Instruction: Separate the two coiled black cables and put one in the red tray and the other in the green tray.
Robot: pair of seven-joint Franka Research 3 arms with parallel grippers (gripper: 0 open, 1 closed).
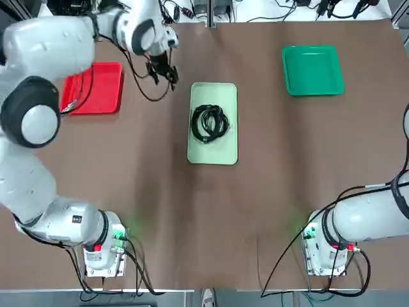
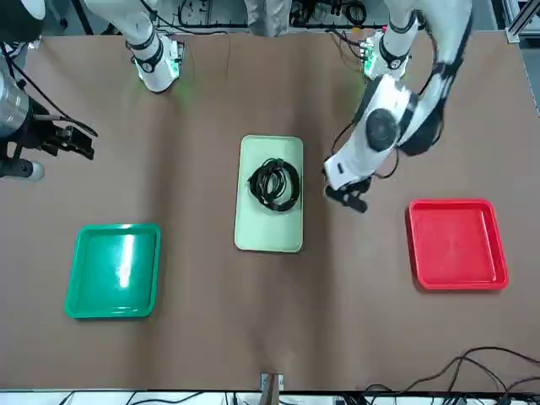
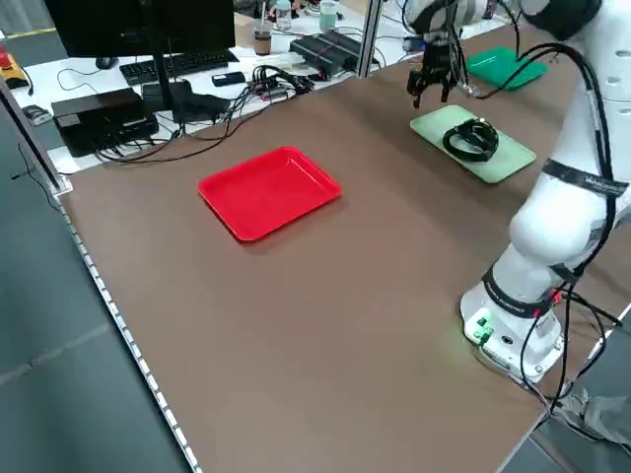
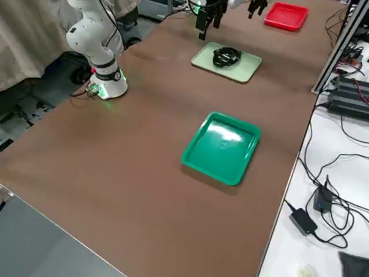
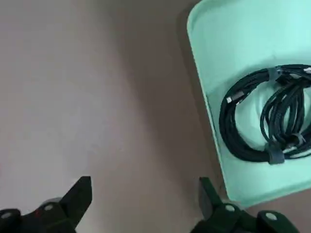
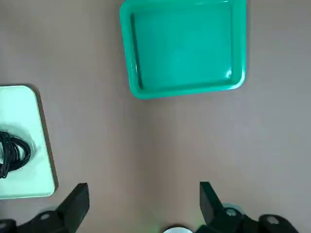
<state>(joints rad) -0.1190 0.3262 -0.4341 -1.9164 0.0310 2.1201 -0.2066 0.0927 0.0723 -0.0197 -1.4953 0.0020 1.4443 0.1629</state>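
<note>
We count one brown table (image 1: 160,211), two Franka arms, three trays and two cables. The pale mint tray (image 1: 214,150) lies at centre, its long axis running near to far; the red tray (image 1: 102,89) sits far left and the green tray (image 1: 312,70) far right, both bare. The two coiled black cables (image 1: 210,122) rest overlapping, in one pile, on the mint tray. Our left gripper (image 1: 162,72) hangs just off that tray's far-left corner, jaws wide and holding nothing, so the coils lie to its right and nearer. Our right gripper (image 2: 72,139) waits well apart at the right, jaws spread, empty. We judge the left arm closer.
</note>
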